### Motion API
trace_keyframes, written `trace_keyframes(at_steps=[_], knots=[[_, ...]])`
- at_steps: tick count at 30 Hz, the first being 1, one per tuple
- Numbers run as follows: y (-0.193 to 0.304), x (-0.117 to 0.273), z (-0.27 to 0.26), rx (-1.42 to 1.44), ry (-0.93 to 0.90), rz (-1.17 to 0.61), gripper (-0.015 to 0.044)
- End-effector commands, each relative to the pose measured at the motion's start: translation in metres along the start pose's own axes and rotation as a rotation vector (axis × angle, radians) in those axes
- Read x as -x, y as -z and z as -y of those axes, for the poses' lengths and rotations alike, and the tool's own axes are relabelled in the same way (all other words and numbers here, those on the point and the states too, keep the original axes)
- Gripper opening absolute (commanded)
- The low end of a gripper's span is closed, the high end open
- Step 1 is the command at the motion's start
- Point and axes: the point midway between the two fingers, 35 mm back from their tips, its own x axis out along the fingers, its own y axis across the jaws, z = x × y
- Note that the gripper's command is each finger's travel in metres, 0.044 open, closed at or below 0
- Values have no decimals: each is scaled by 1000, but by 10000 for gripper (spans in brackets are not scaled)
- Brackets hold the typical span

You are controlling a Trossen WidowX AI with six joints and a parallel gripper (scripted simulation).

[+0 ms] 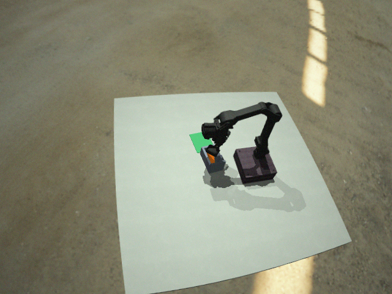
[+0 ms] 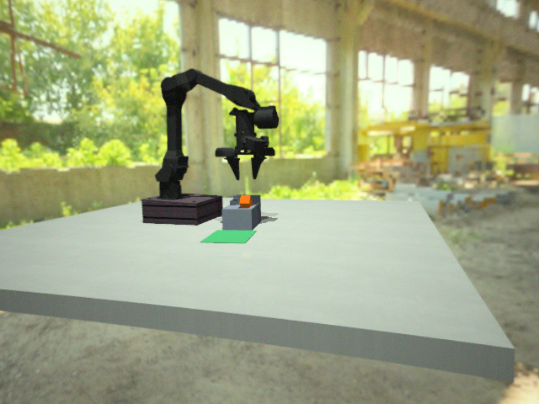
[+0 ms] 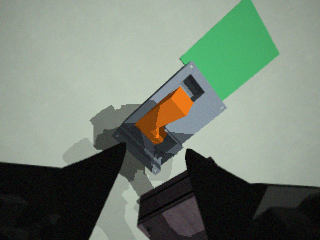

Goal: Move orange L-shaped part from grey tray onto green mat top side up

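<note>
The orange part (image 1: 210,157) (image 2: 246,200) (image 3: 167,111) is tilted in the grey tray (image 1: 217,167) (image 2: 237,217) (image 3: 207,107). Its plain end, toward the mat, stands up above the tray top, and a dark bit of pocket shows beyond it in the wrist view. Its L-shaped end is low in the pocket, partly in shadow. My gripper (image 2: 246,178) (image 3: 156,150) is open and empty, with its fingertips apart above the tray and clear of the part. The green mat (image 1: 198,140) (image 2: 228,236) (image 3: 230,50) lies flat beside the tray's far end and bears nothing.
The dark arm base (image 1: 256,172) (image 2: 169,211) (image 3: 175,212) stands close to the tray, on the side away from the mat. Tray and base stand on a pale table top (image 1: 158,205) (image 2: 304,269). The arm's shadow falls beside them.
</note>
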Motion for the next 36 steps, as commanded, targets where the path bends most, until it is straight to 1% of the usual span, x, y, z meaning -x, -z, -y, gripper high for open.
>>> trace_keyframes(at_steps=[1, 3, 11, 18, 36], knots=[[-28, 1, 19, -652, -2, -4, 280], [-31, 1, 21, -726, -2, -3, 280], [-31, 0, 21, -726, -2, -3, 280], [-31, -28, 21, -726, -2, -4, 280], [-32, -51, 21, -726, -2, -4, 280]])
